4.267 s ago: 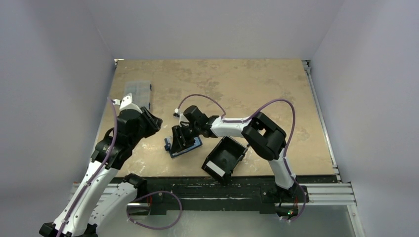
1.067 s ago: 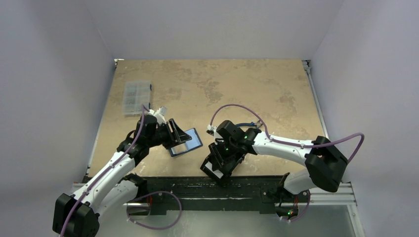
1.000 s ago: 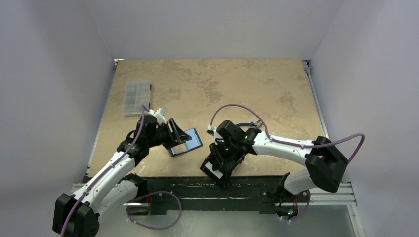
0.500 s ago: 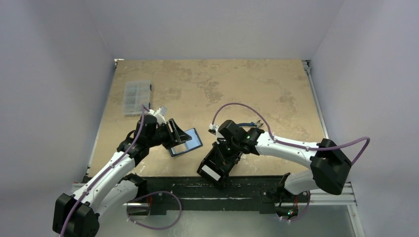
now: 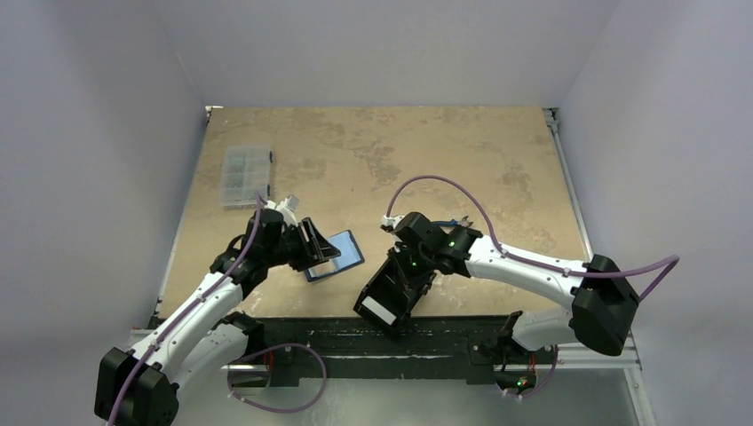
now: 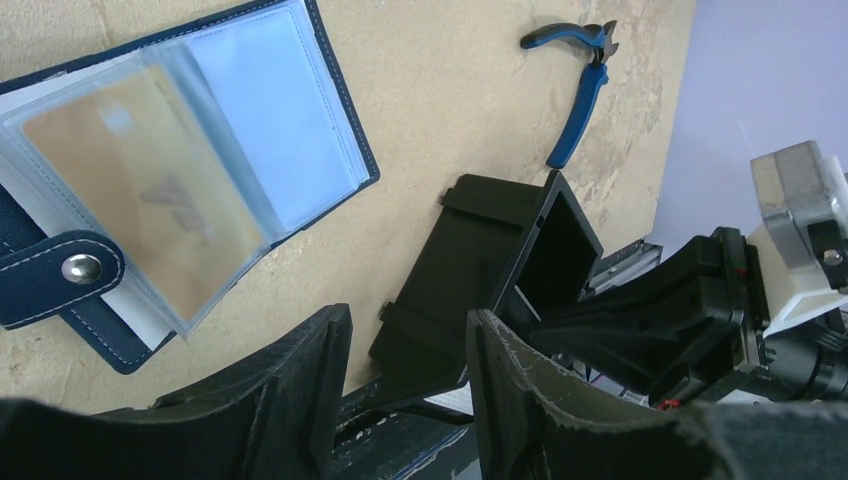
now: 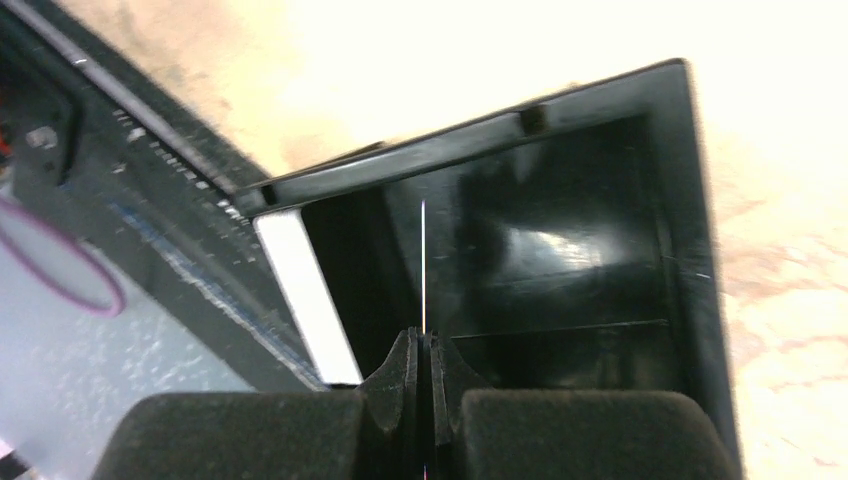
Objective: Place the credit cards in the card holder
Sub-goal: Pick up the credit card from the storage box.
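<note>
Jaws of the right gripper [image 7: 423, 350] are pinched tight on a thin card [image 7: 423, 260], seen edge-on, inside the black tray [image 7: 560, 250] at the near edge of the table [image 5: 426, 151]. Just beyond, to the left, the card holder [image 5: 342, 253] lies open and flat, a gold card [image 6: 140, 190] in its clear sleeve [image 6: 270, 110]. The left gripper [image 6: 400, 335] is half spread and empty beside it. Blue-handled pliers [image 6: 578, 100] lie farther back, a clear compartment box [image 5: 244, 175] at far left.

Far & right side of table [image 5: 462, 151] is open for you. Near centre's tight: black tray [image 5: 377, 302] w/ R gripper [image 7: 424, 345] inside, card holder [image 5: 337, 256] near its left, pliers [image 6: 577, 115] beyond.
</note>
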Available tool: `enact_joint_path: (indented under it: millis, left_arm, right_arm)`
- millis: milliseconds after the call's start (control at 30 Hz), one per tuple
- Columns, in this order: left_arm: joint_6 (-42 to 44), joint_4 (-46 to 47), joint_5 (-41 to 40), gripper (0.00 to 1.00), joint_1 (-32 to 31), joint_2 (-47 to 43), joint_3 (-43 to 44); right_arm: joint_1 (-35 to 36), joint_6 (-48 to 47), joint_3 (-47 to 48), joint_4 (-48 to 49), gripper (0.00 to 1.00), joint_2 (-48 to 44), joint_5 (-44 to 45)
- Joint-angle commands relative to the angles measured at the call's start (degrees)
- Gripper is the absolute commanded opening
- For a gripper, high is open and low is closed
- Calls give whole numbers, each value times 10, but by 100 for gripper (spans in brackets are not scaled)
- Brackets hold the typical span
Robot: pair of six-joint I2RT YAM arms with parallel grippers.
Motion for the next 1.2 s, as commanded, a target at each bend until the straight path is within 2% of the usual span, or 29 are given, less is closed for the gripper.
enact_joint_path:
  millis: [0, 267, 567, 767, 900, 1067, 1167]
  left_arm:
    - [13, -9, -3, 49, -2, -10, 14]
    - [13, -4, -1, 49, -2, -10, 25]
    - [16, -11, -10, 49, -2, -11, 29]
    - [25, -16, -24, 49, -2, -5, 28]
    - [36, -29, -65, 49, -2, 9, 36]
    - [46, -25, -111, 48, -1, 40, 45]
    - [51, -5, -123, 46, -1, 65, 44]
  right_arm:
    - [0, 3, 28, -32, 0, -8, 110]
    - [0, 23, 40, -70, 0, 11, 265]
    - [-40, 39, 35, -83, 0, -5, 324]
    - [-45, 18, 64, -102, 0, -21, 316]
    - [-42, 5, 109, -133, 0, -48, 284]
    - [-32, 2, 189, -177, 0, -54, 285]
    - [-31, -9, 219, -114, 0, -46, 247]
